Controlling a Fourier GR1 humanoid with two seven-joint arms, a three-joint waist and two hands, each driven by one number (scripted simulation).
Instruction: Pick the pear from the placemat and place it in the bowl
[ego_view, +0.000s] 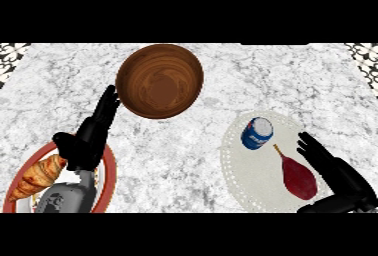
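White-and-grey marbled counter top (221, 90), dark patterned surface at both far corners (363, 50).

On the counter before me: one wooden bowl (160, 81), one white placemat (255, 187), one red pear (299, 178), and one blue-and-white can (257, 133). There is also one red-rimmed plate (110, 172) bearing one croissant (38, 176). My two hands complete the count, one left hand (92, 132) and one right hand (334, 169).

Pear (299, 178) and can (257, 133) on placemat (247, 185) right, bowl (160, 81) behind-left, croissant (37, 176) on plate (108, 172) left
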